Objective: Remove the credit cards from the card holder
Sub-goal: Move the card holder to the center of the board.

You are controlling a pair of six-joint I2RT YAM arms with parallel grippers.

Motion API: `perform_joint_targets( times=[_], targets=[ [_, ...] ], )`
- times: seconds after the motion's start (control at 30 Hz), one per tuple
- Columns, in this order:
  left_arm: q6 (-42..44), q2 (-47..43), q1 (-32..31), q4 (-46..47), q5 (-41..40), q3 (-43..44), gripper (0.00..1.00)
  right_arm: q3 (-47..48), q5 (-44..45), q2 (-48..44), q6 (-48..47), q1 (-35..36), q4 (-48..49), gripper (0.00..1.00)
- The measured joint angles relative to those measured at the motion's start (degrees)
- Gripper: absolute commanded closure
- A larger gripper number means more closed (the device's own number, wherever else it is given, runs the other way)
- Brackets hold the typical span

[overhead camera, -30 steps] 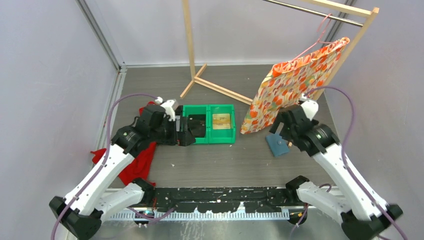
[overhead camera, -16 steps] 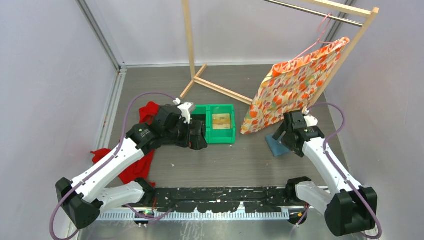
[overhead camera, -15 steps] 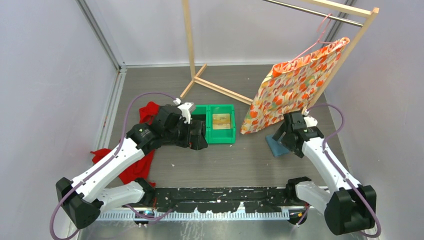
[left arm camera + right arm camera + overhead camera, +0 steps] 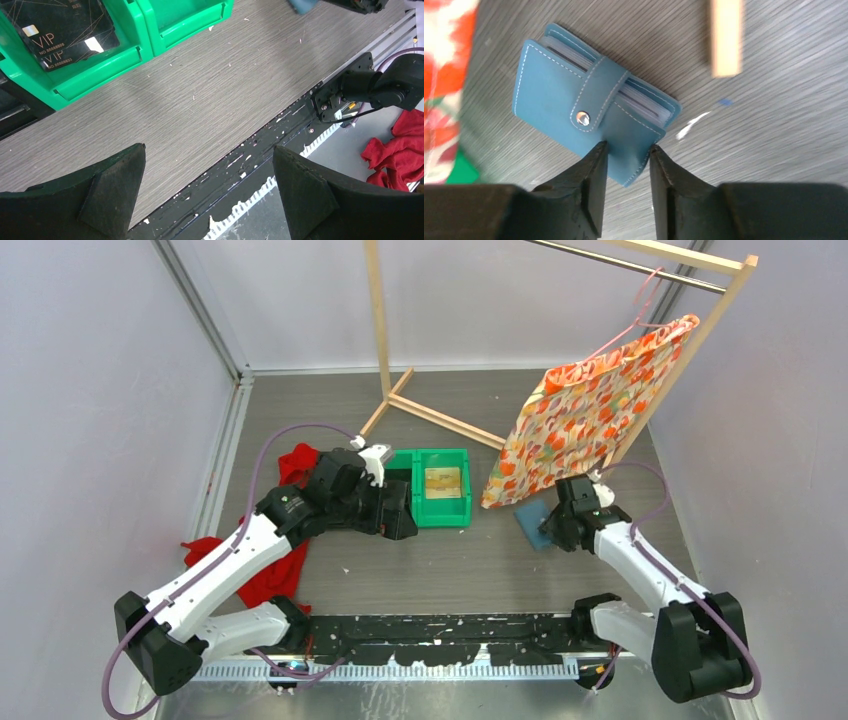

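- Top view: the card holder (image 4: 528, 516) lies flat on the table, right of the green bins (image 4: 450, 517) and well apart from them.
- The right gripper (image 4: 553, 525) sits on the holder's far-from-bins side, touching it. The right arm is clearly the nearer one.
- The left gripper (image 4: 398, 520) is at the front-left corner of the bins, well away from the holder.
- A tan card (image 4: 443, 481) lies in the right-hand bin.
- Left wrist view: the left gripper (image 4: 209, 155) is spread wide and holds nothing, with bare table between the fingers.
- A dark card marked VIP (image 4: 65, 30) lies flat in one bin. The holder is only a blue blur (image 4: 302, 5) at the frame's top edge, beyond the bins.
- Right wrist view: the card holder (image 4: 559, 95) is folded shut, with the snap tab (image 4: 596, 95) fastened over pale inner leaves. Cards inside can't be seen.
- Its long axis runs diagonally, upper left to lower right. That is skewed to the line between the two fingertips.
- The right gripper (image 4: 628, 150) has its jaws at a narrow gap over the holder's near long edge, toward the lower-right corner, and that corner shows between them.
- I can't tell whether it pinches the holder or just presses on it.
- A wooden bar (image 4: 725, 37) lies beyond the holder, on the side away from the bins.
- Judgement: the tab has to be undone before anything comes out. The right arm is placed to pin the holder, and the left would have to cross past the bins.
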Motion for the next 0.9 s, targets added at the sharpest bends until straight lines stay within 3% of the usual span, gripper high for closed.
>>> perform_joint_targets(
  times=[0.1, 0.2, 0.23, 0.33, 0.4, 0.43, 0.47, 0.57, 0.7, 0.9],
  targets=[
    [0.0, 0.2, 0.0, 0.3, 0.4, 0.0, 0.00, -1.0, -2.3, -1.7, 3.8, 5.4, 1.4, 0.64],
    [0.0, 0.9, 0.0, 1.2, 1.4, 0.0, 0.00, -1.3, -4.4, -3.1, 9.1, 14.3, 1.4, 0.33],
    [0.0, 1.2, 0.0, 1.4, 1.6, 0.0, 0.00, -1.3, -4.7, -3.5, 10.6, 16.5, 1.4, 0.28],
    [0.0, 2.1, 0.0, 1.7, 2.3, 0.0, 0.00, -0.2, -5.2, -4.6, 13.6, 22.2, -0.9, 0.25],
    [0.0, 2.3, 0.0, 1.8, 2.5, 0.0, 0.00, 1.3, -4.4, -5.3, 13.9, 22.7, -3.2, 0.31],
    [0.0, 2.3, 0.0, 1.9, 2.7, 0.0, 0.00, 2.3, -3.5, -5.7, 13.5, 22.8, -4.5, 0.40],
    [0.0, 2.3, 0.0, 2.0, 2.8, 0.0, 0.00, 3.3, -2.6, -6.1, 12.9, 22.8, -5.7, 0.55],
    [0.0, 2.3, 0.0, 2.1, 2.8, 0.0, 0.00, 6.0, -0.1, -5.6, 8.7, 22.8, -8.1, 0.78],
    [-0.2, 2.3, 0.0, 2.2, 2.8, 0.0, 0.00, 10.8, 2.6, 0.2, 2.3, 22.8, -9.7, 0.81],
    [-0.7, 2.3, 0.0, 2.1, 2.5, 0.0, 0.00, 14.9, 5.8, 10.3, -5.9, 22.8, -8.5, 0.68]
  ],
)
